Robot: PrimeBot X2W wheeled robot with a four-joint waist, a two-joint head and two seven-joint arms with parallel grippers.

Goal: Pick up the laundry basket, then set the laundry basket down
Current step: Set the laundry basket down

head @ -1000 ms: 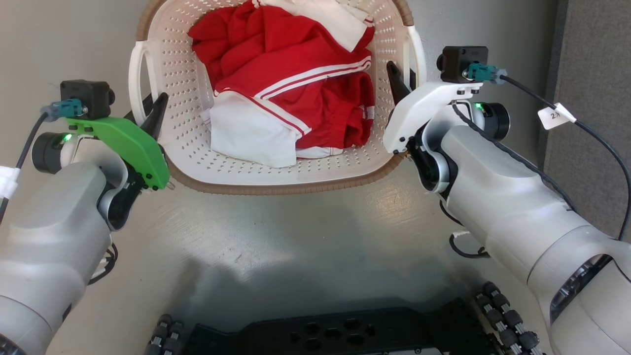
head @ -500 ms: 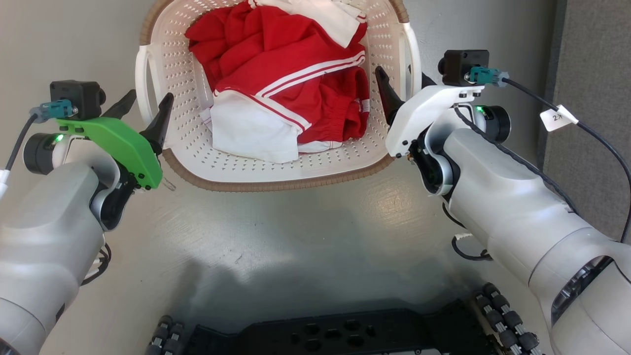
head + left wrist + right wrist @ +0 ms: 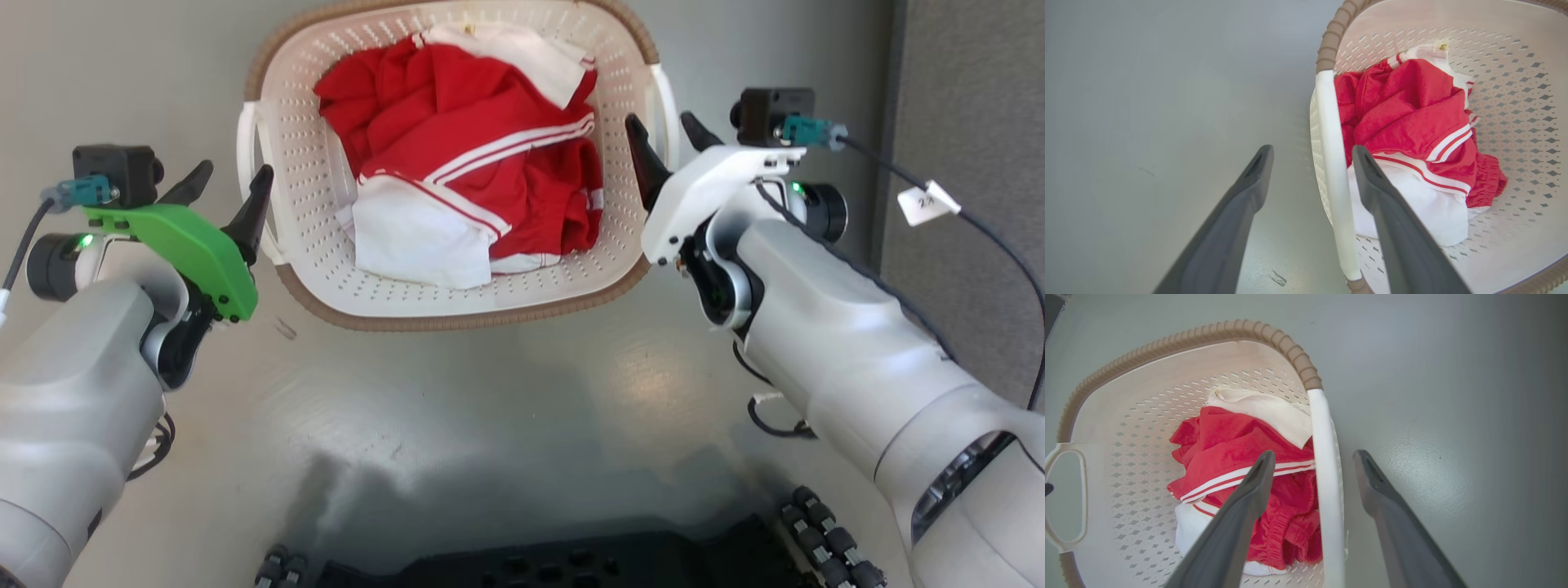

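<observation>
Laundry basket (image 3: pixel 310 220): left claw (image 3: pixel 227 189) and right claw (image 3: pixel 663 137) reach forward, gaping apart astride its handles (image 3: pixel 246 155).

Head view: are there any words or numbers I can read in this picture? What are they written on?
"2", then a second mark too blurred to read: on the small white tag that hangs on the black cable.
Nothing else can be read: the laundry basket and the red and white clothes in it show no words, labels or numbers.
</observation>
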